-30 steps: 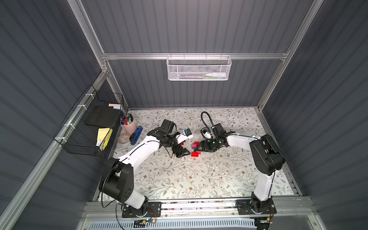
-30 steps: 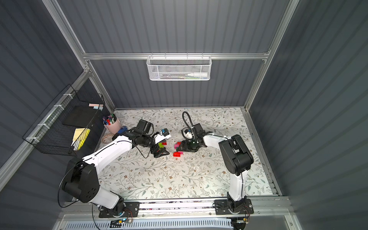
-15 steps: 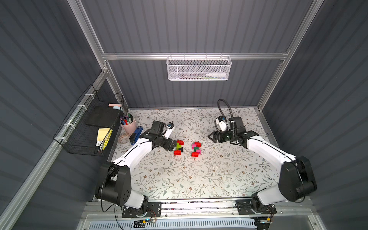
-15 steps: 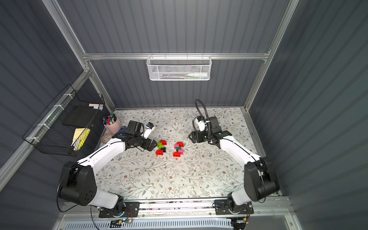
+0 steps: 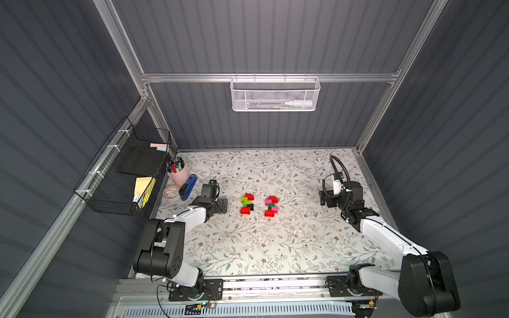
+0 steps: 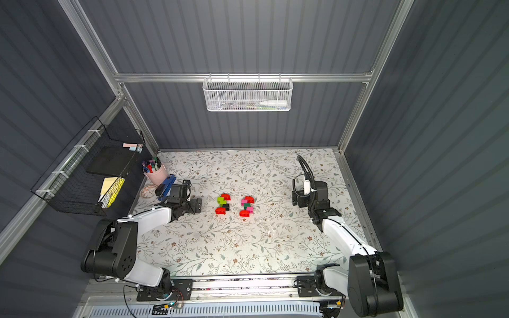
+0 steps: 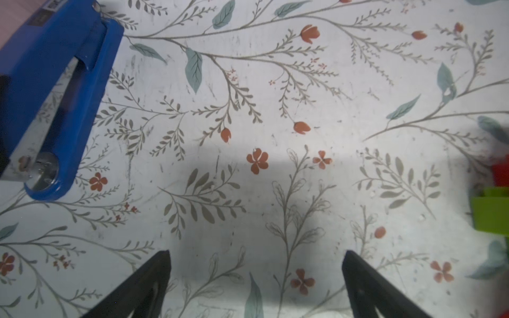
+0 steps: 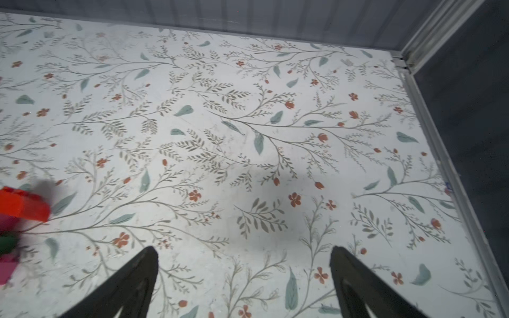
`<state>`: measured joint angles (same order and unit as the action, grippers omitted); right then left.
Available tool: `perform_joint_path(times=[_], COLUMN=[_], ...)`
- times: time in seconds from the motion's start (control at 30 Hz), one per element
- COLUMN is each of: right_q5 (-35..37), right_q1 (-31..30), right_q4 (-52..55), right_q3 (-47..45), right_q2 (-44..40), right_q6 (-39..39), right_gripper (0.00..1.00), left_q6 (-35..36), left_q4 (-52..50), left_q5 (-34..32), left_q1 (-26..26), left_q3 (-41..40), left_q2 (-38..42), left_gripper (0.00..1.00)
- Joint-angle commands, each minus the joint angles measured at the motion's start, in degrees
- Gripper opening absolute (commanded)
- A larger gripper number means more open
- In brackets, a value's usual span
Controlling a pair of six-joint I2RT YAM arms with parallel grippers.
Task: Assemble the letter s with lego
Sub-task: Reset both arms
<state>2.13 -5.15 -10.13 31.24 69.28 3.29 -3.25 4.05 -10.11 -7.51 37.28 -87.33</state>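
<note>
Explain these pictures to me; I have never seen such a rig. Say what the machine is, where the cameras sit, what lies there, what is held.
Two robot arms, the left arm and the right arm, stand on a rail at the near edge. Both top views look down from overhead. The other two pictures come from a camera on each wrist, looking past its dark fingers. On the flowered table lie two lego clusters, the lime-green cluster and the pink cluster, apart, between the arms. A blue stapler and a pink pen cup sit beside the left arm. The left gripper and the right gripper are open and empty.
</note>
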Motion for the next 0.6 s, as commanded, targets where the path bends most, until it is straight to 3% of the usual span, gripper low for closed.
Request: perform_joint_path(times=[0.0, 0.27, 0.57], right_q5=[1.95, -7.53, -8.53], right_q1=[2.44, 6.46, 6.44], right_q4=[-13.45, -23.89, -27.94], right_q3=[-2.7, -4.18, -5.14], right_q2=[3.54, 11.18, 14.65], right_q6=[1.18, -2.99, -2.74], right_gripper=[0.99, 0.99, 0.99], left_q6=[2.0, 2.46, 3.15], left_q4=[12.34, 22.94, 22.46], left_q5=[-2.18, -0.24, 2.98], left_q1=[0.56, 1.16, 1.79], left_q3=[-2.4, -5.85, -6.73], left_q2=[-2.25, -6.8, -4.16], left_gripper=[1.0, 1.0, 0.99])
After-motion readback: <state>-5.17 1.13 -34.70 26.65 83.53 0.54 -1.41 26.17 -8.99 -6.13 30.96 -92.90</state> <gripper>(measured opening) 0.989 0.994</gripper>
